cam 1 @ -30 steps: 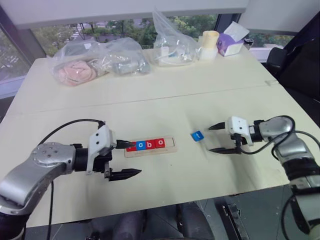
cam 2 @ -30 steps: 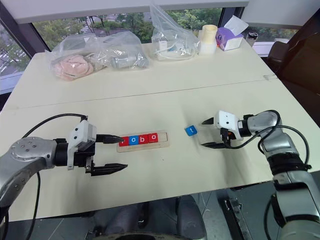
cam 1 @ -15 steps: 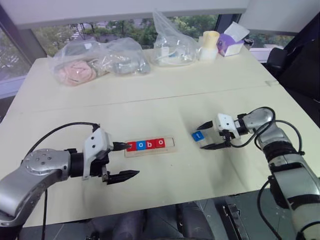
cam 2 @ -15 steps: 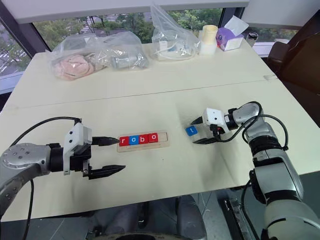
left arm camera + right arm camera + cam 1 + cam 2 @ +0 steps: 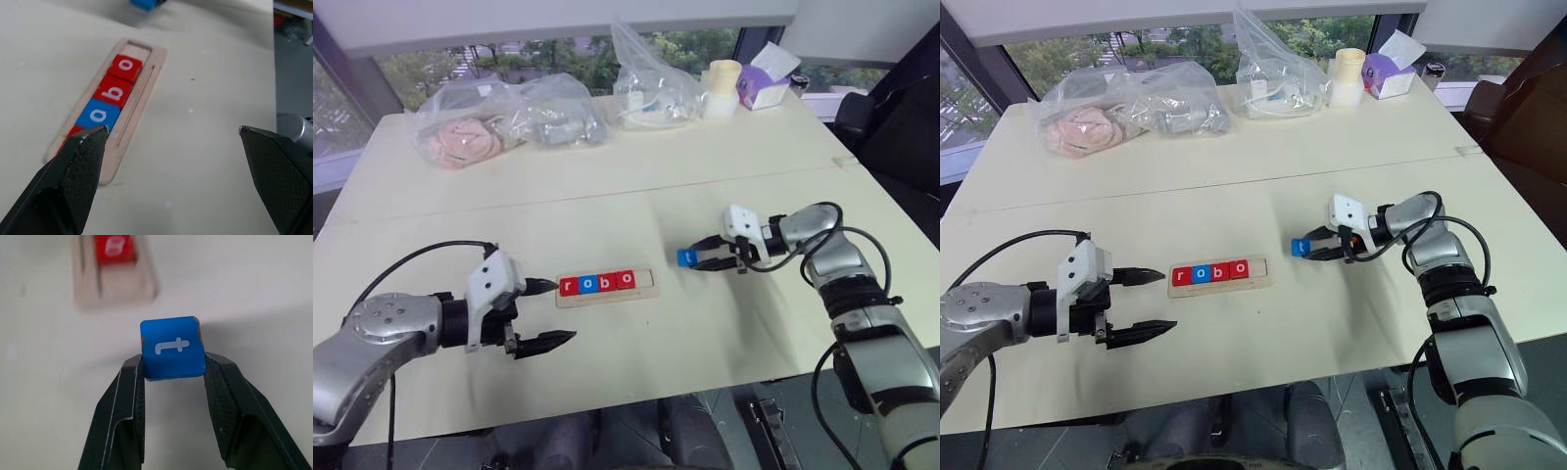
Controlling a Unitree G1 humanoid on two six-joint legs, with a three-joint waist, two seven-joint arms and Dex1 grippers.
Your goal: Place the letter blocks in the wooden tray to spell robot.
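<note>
The wooden tray [image 5: 646, 290] lies at mid-table holding several letter blocks [image 5: 597, 283] that read r, o, b, o, with one bare slot at its right end. A blue t block [image 5: 172, 347] is clamped between the fingers of my right gripper [image 5: 697, 258], shut on it and lifted slightly off the table to the right of the tray. My left gripper [image 5: 551, 312] hangs open just left of the tray, its upper fingertip close to the red r block [image 5: 570, 286], with nothing between its fingers.
Clear plastic bags [image 5: 509, 117] with contents, a stack of cups [image 5: 722, 88] and a purple tissue box [image 5: 762, 80] line the table's far side. A dark chair [image 5: 901, 108] stands at the right.
My right gripper moved left to the t block, shut on it and carried it up and toward the tray. The left gripper stayed open beside the tray.
</note>
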